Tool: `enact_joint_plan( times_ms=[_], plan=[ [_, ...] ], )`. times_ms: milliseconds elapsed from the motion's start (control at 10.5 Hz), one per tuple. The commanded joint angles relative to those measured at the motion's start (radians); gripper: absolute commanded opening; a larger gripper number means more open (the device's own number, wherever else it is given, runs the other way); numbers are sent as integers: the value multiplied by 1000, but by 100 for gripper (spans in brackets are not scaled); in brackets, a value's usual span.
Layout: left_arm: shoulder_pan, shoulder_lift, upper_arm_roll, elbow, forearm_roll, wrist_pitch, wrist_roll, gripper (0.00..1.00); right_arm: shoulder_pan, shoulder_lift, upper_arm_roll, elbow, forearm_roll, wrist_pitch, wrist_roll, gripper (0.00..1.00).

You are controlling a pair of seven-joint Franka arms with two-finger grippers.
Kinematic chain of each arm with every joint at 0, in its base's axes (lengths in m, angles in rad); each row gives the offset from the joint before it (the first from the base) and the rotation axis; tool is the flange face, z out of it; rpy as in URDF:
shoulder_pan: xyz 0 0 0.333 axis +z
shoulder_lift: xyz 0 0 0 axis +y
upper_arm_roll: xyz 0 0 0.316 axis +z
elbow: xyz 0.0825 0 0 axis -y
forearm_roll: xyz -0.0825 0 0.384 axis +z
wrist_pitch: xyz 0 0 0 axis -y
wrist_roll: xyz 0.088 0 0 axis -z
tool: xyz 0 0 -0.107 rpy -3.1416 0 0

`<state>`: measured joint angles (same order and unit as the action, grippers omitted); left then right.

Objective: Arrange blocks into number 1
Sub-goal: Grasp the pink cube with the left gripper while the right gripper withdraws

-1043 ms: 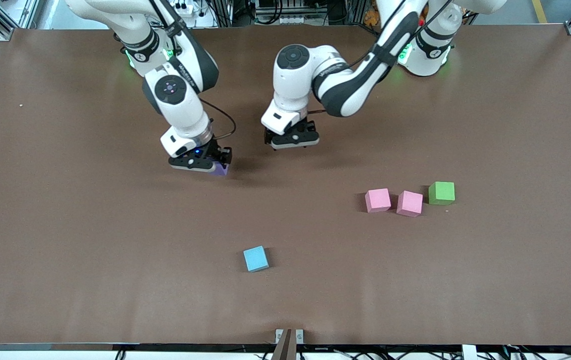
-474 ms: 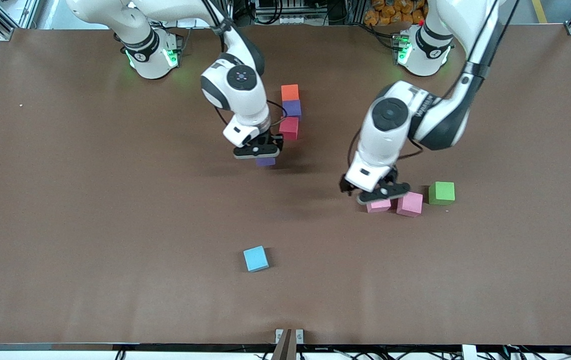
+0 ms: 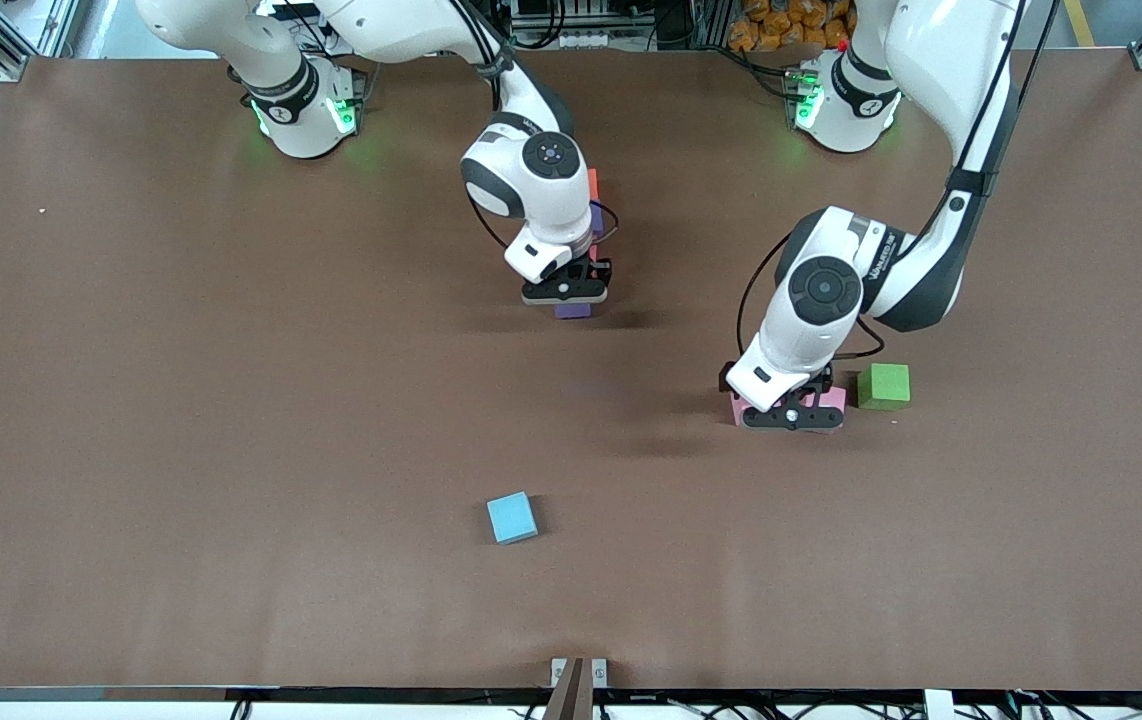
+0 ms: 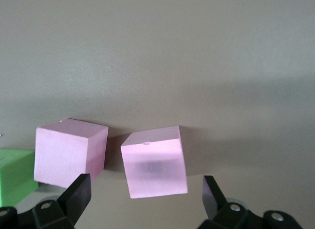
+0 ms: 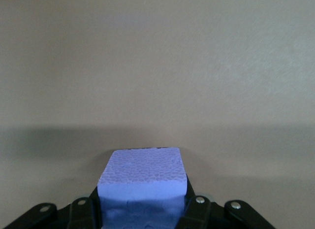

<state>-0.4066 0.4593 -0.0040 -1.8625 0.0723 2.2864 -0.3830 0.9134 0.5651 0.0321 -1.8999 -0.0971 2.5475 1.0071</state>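
Note:
My right gripper (image 3: 568,298) is shut on a purple block (image 3: 573,311) (image 5: 142,177), held low over the table at the end of a column of blocks that lies nearer the front camera. Of that column only slivers of an orange block (image 3: 593,185), a second purple block (image 3: 597,216) and a red block show past the right wrist. My left gripper (image 3: 791,418) (image 4: 146,194) is open, low over two pink blocks. One pink block (image 4: 155,162) lies just ahead of the gap between its fingers. The other pink block (image 4: 69,152) sits beside it, toward the green cube.
A green cube (image 3: 883,386) (image 4: 15,175) stands right beside the pink blocks, toward the left arm's end. A light-blue cube (image 3: 512,517) lies alone nearer the front camera. Brown tabletop (image 3: 231,450) spreads wide toward the right arm's end.
The right gripper has carried the purple block across to the end of the column. The left gripper has swung from mid-table to the pink blocks and come down over them.

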Motion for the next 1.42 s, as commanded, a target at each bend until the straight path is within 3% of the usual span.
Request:
enact_joint_plan(
  times_ms=[0, 95, 190, 474, 854, 1043, 1328],
  plan=[
    [0, 16, 25, 3, -110, 2, 78, 100, 22, 10, -8, 18, -24, -9, 42, 46],
    [0, 19, 27, 3, -150, 1, 69, 100, 25, 10, -8, 18, -24, -9, 44, 64],
    [0, 22, 27, 2, -184, 1, 47, 100, 27, 9, -9, 18, -24, -9, 44, 100],
    [0, 42, 39, 2, -187, -1, 10, 100, 7, -28, -8, 1, -24, -13, 44, 100],
    [-3, 65, 56, 9, -187, -1, -72, 100, -192, -264, -4, -175, -23, -25, 28, 100],
    [-8, 68, 56, 25, -187, -1, -102, 100, -287, -345, -4, -144, -23, -149, -66, 100],
    [-17, 96, 56, 61, -187, -1, -125, 100, -457, -421, -1, -15, -21, -451, -333, 100]
  ],
)
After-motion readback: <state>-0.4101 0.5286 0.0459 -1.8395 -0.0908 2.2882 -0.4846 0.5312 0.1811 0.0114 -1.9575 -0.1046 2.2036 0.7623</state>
